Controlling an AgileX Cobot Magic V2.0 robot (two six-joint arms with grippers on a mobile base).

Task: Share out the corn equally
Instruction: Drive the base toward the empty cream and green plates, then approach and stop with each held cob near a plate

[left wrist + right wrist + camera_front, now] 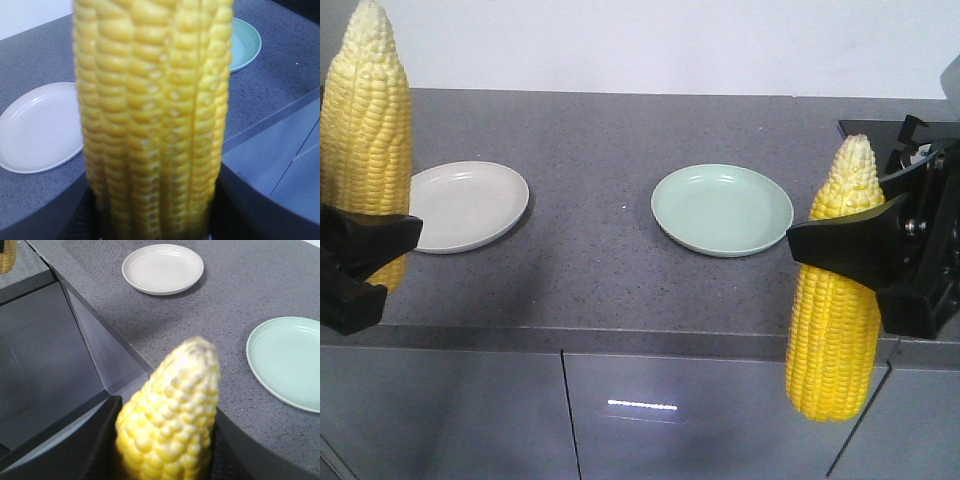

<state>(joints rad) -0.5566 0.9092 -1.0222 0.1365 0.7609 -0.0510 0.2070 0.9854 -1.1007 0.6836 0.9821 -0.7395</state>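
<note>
Currently my left gripper [362,262] is clamped on the first corn cob [365,120], held upright well left of the green plate [722,210], past the white plate [465,205]. My right gripper [848,250] is clamped on the second corn cob [832,340], upright just right of the green plate.

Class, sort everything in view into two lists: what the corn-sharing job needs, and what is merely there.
Needed: left cob, right cob, white plate, green plate.
Merely there: countertop, cabinet doors.
</note>
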